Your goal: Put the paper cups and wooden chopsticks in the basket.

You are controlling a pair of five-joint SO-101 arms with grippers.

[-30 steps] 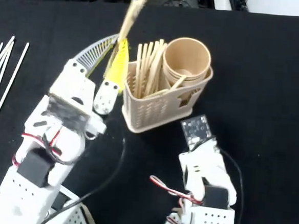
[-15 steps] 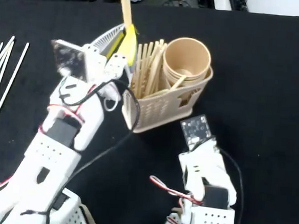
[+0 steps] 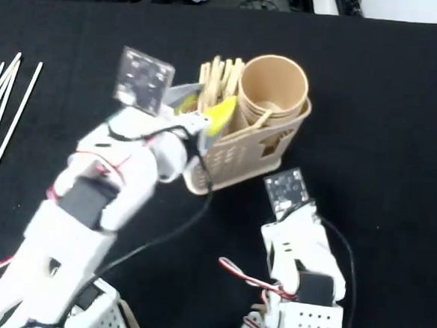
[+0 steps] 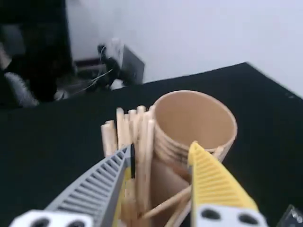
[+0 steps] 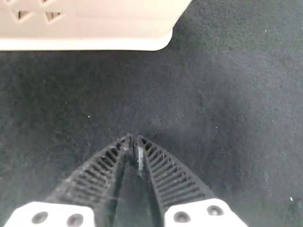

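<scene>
While matte black cloth (image 3: 402, 109) meets a white wall (image 4: 189, 33), the ribbed left gripper (image 4: 161, 149) gapes over the slotted basket (image 3: 234, 159) holding round paper cups (image 3: 273, 78) and thin wooden chopsticks (image 3: 211, 81); the right gripper (image 5: 134, 139) is pinched closed.

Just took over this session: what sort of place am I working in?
Probably a lab or workshop: a black-covered table, a plain white wall behind it, and cables and equipment piled beyond its far edge.

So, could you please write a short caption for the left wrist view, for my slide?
Left gripper, open, above the wooden chopsticks and stacked paper cups in the basket.
</scene>
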